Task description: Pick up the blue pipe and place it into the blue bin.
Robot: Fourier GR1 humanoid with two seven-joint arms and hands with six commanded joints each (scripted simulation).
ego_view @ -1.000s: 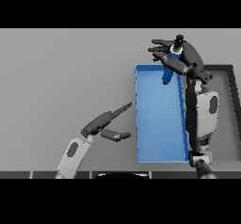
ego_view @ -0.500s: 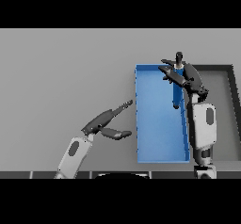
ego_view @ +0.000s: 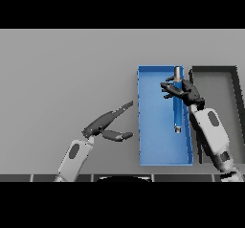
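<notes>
The left hand (ego_view: 103,123) hovers over the grey table (ego_view: 67,74), fingers straight and relaxed. Beyond it, one blue bin (ego_view: 155,145) has one blue pipe (ego_view: 177,109) held lengthwise above it, with the right hand (ego_view: 184,92) curled round its upper part. One dark bin (ego_view: 217,85) sits just beside, to the right.

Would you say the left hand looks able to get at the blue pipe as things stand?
Probably not: the left hand is open beside the blue bin, but the right hand already covers the blue pipe.

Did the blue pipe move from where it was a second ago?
Yes. The blue pipe has come down toward the robot, from the blue bin's far edge to above it, still held in the right hand.
</notes>
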